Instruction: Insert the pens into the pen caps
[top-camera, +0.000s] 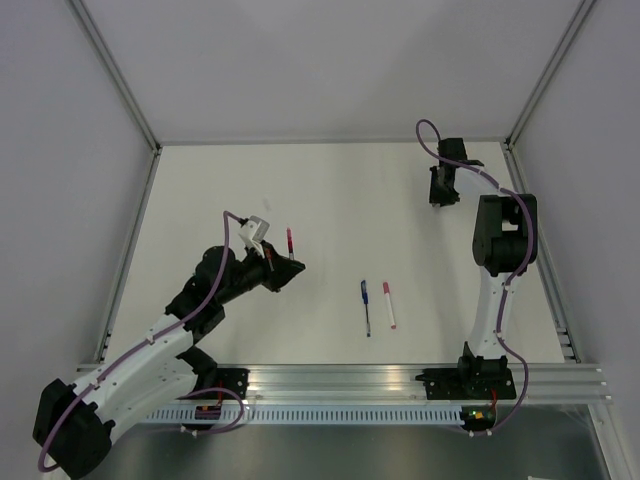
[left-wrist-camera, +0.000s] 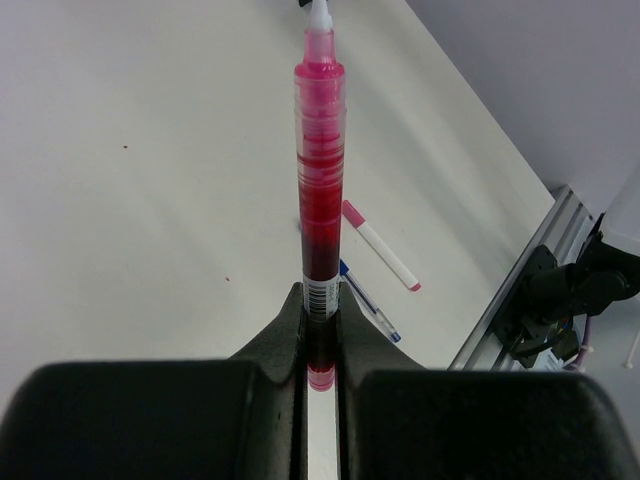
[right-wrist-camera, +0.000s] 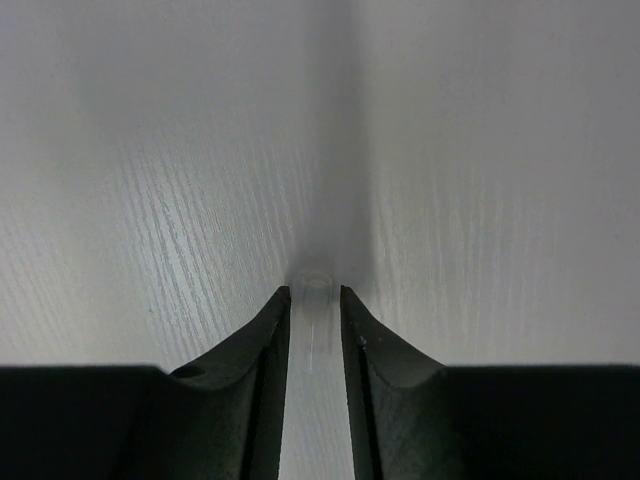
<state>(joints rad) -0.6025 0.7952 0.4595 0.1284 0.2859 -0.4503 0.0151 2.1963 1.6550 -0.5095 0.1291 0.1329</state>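
Pale white table (top-camera: 330, 200), closed in by grey walls and edged at the front by an aluminium rail (top-camera: 400, 380), was seen under both arms. Nearest, on the left, the left gripper (left-wrist-camera: 320, 320) was clamped tight on the red pen (left-wrist-camera: 320, 180), gripped low on its barrel near the tail, so that most of the pen stood out beyond the fingers with its bare white nib pointing away. Beyond it, about mid-table, the blue pen (top-camera: 366, 305) and the white pen (top-camera: 389, 305) with reddish ends were laid side by side, just apart and capped, with neither gripper near them. No green pen could be made out.

Farthest, by the back right corner, the right gripper (right-wrist-camera: 315, 294) was lowered to the surface with its jaws narrowed around a small pale cap (right-wrist-camera: 313, 325) standing between the fingertips; whether the cap was actually pinched could not be told.

The step in hand was judged to be the pick-up of a cap for the pen already held. For the next move, a firm pinch would be needed without the tiny cap being tipped or squirted out, then a lift and a careful lining-up of its open end with the nib.
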